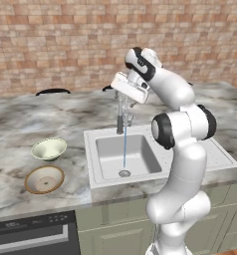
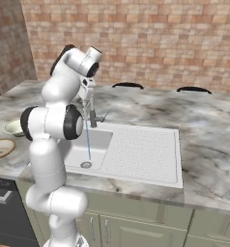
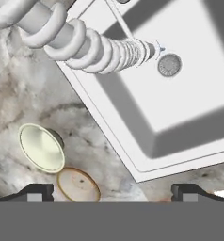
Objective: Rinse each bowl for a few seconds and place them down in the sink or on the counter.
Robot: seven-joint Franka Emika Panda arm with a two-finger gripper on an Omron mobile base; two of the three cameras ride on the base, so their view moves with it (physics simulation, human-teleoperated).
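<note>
The pale green-cream bowl (image 1: 49, 148) (image 2: 14, 127) (image 3: 41, 147) and the shallower tan-rimmed bowl (image 1: 44, 179) (image 2: 1, 147) (image 3: 79, 184) stand side by side on the marble counter (image 1: 21, 124), left of the sink (image 1: 140, 172) (image 2: 136, 176). A thin stream of water (image 1: 124, 147) falls from the chrome coil-neck faucet (image 1: 121, 117) (image 2: 92, 115) (image 3: 85, 42) to the drain (image 3: 170, 65). My gripper (image 1: 124, 98) (image 3: 113, 193) hangs high over the faucet, pointing down. It is open with nothing between its fingers, well away from both bowls.
The ribbed draining board (image 2: 143, 149) lies right of the basin. A dark appliance front (image 1: 31, 234) sits under the counter's left part. Black chair backs (image 1: 52, 91) (image 2: 128, 85) rise behind the counter, with a brick wall beyond.
</note>
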